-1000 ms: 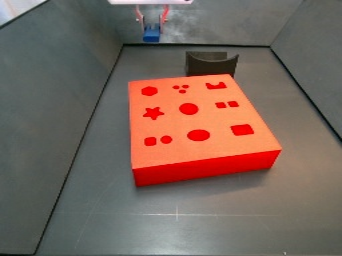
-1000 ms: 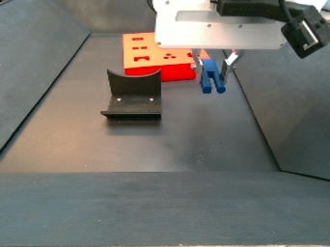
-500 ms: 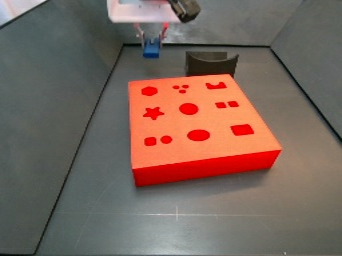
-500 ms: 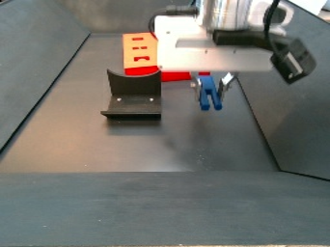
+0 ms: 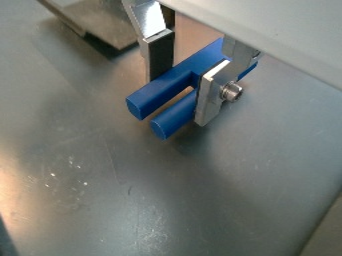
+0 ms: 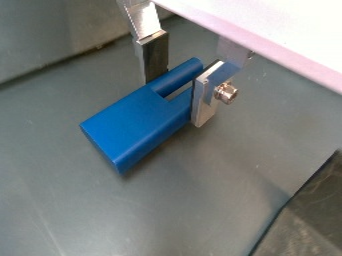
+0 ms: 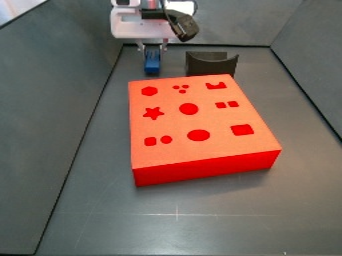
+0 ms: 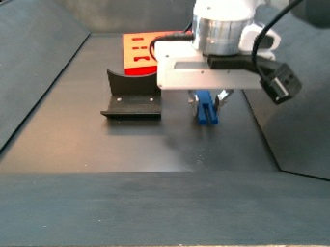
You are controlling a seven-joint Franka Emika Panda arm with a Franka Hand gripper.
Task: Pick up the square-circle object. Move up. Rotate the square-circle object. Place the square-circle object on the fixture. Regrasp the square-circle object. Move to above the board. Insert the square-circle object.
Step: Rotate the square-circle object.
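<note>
The square-circle object is held between the two silver fingers of the pincer, which is closed on the rear part of the peg; the blue body projects forward from the plates, as is seen in both wrist views. In a side view the pincer is placed low over the dark floor, close to its far edge, with the blue peg hanging just beyond the far edge of the board. Whether the peg touches the floor cannot be told. The fixture stands beside it, also at the far edge of the board, apart from the peg. In a side view the fixture is seen near the peg, with the board behind both.
</note>
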